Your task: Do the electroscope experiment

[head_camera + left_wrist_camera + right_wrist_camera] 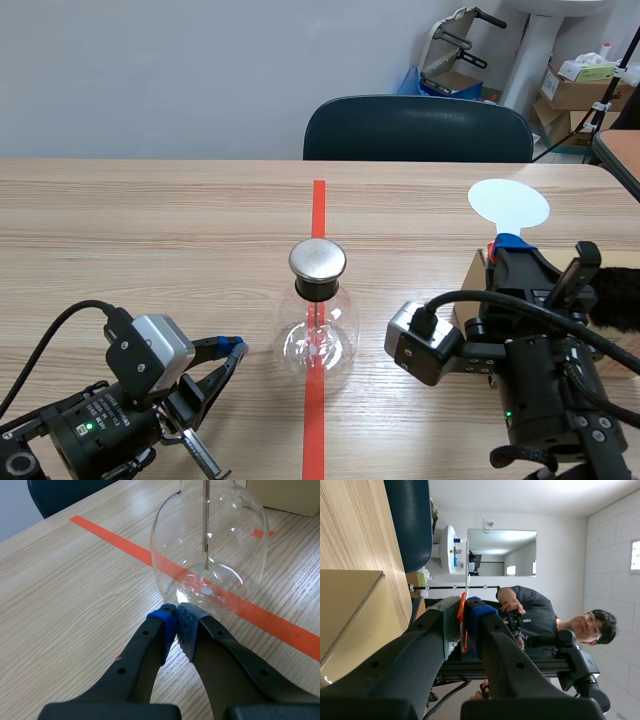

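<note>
Scene view: the flask stood upright at mid-worktop on the tape line, with a metal cap on top. It had bare wood all round it and was well back from every edge. The left gripper lay low to the flask's left, near it but apart. The right gripper was raised to the flask's right beside a box, with the white disc held up above it. A chair stood at the far edge.

Left wrist view: the left gripper was closed on nothing, its pads meeting just short of the flask's lower wall. They did not touch it. A rod hung inside the glass, and the tape ran under the base.

Right wrist view: the right gripper was clamped on the thin orange handle, and the disc showed edge-on as a thin line ahead. The box lay close beside the gripper, and its edge left little room there. A person sat beyond.
</note>
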Available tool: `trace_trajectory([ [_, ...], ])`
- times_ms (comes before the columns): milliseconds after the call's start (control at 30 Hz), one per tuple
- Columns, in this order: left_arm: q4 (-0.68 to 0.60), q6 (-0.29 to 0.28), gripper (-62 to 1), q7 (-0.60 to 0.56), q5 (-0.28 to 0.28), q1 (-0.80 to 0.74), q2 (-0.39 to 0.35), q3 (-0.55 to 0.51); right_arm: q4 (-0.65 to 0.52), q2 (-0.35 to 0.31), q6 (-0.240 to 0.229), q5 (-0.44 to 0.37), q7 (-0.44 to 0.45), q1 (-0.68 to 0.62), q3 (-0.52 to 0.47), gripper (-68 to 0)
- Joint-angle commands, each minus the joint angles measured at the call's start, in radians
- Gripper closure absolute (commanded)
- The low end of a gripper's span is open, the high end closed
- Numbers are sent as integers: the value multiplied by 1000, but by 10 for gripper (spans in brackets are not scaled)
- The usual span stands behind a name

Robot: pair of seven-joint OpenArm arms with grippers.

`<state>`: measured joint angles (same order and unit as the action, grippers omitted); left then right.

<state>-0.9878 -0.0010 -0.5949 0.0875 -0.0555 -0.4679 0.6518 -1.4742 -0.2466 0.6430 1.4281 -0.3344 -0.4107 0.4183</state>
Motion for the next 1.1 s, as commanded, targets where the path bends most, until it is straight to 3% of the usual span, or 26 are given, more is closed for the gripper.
trace_trajectory([
  [0, -6, 5, -40, -14, 6, -3, 8, -3, -17, -8, 11, 0, 0, 9, -6, -20],
  [867, -6, 5, -40, -6, 6, -2, 8, -3, -17, -8, 11, 1, 1, 8, -6, -20],
  [967, -6, 5, -40, -6, 6, -2, 8, -3, -17, -8, 11, 1, 50, 9, -7, -20],
  [1067, -6, 5, -40, -6, 6, -3, 8, -3, -17, -8, 11, 1, 165, 9, -6, -20],
])
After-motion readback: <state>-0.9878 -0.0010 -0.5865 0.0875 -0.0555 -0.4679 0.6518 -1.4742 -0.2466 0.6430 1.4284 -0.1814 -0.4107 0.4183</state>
